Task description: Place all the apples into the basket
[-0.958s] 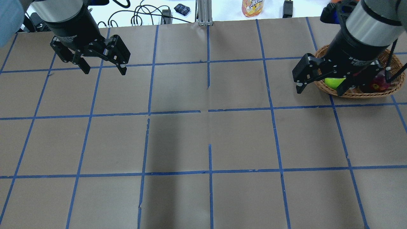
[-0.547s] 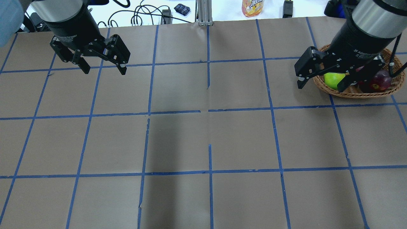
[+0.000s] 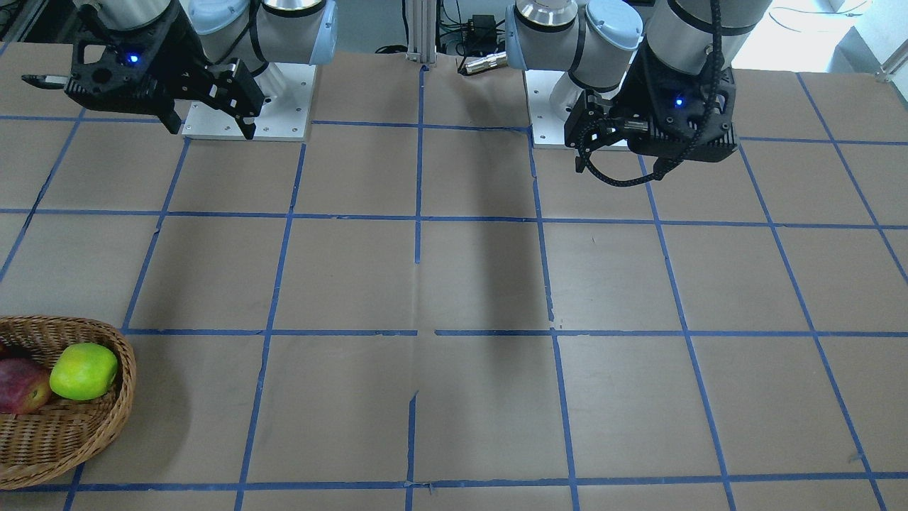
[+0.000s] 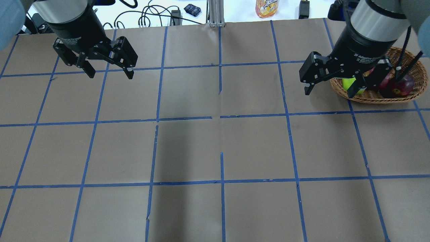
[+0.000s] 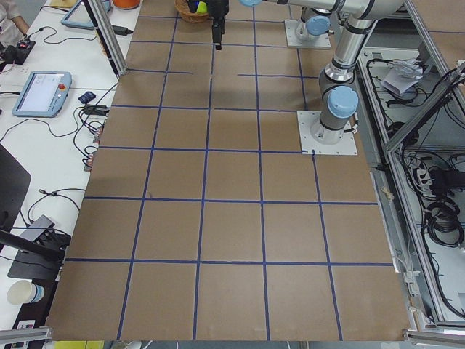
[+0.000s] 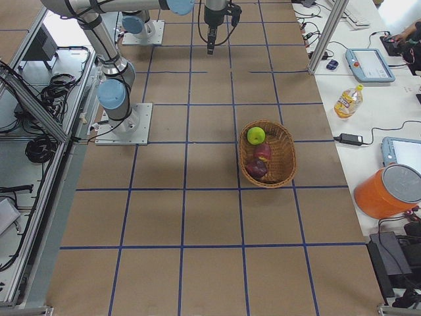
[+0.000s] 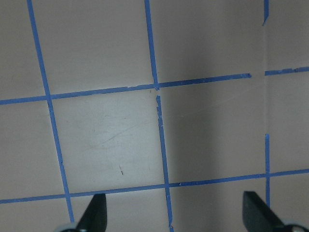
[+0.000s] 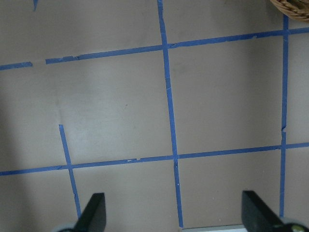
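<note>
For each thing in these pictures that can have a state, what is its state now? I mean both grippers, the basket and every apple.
Left gripper: open, empty.
Right gripper: open, empty.
Shallow woven wicker basket: upright on the table, holding three apples.
Yellow-green apple: lying in the basket.
Red apple: lying in the basket.
Dark maroon apple: lying in the basket.

Overhead view: white lettering on the black body of the left gripper [image 4: 110, 76] gives you the word "Gripper", with the word before it too small to make out. The right gripper [image 4: 328, 94] carries white lettering too, and you can read "2F Adaptive" before it curves out of sight. The bottle [image 4: 267, 8] beyond the table's far edge has a yellow label, its print too blurred to read.
</note>
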Controlling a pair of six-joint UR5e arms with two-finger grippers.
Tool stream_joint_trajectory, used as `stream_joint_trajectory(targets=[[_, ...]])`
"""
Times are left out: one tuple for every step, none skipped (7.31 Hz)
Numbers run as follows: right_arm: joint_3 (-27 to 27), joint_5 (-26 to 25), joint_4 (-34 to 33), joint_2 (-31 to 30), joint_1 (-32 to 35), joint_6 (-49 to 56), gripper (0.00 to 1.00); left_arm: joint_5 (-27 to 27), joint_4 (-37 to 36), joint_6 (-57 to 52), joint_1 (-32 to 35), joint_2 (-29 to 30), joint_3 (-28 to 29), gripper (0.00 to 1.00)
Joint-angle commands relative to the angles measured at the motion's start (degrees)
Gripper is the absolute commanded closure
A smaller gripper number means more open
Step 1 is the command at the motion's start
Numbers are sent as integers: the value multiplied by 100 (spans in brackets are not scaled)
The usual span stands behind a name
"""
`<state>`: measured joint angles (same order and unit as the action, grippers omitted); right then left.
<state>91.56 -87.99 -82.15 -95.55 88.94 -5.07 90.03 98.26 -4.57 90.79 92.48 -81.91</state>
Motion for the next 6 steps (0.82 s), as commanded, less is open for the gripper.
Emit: stream_joint_trajectory(targets=[[-7, -340, -65, 36, 97, -108, 0, -3, 0, 0, 0, 7, 0, 0], [-59, -307, -73, 62, 88, -73, 0, -3, 0, 0, 0, 7, 0, 0], [-60, -246, -73, 37, 10, 40, 0, 5, 0, 0, 0, 7, 0, 0], [-60, -237, -65, 28, 18, 41, 0, -3, 0, 0, 0, -1, 0, 0], [-68, -167, -56, 36, 9, 41, 0, -3, 0, 0, 0, -1, 0, 0], [-60, -166, -47, 28, 9, 41, 0, -3, 0, 0, 0, -1, 0, 0]])
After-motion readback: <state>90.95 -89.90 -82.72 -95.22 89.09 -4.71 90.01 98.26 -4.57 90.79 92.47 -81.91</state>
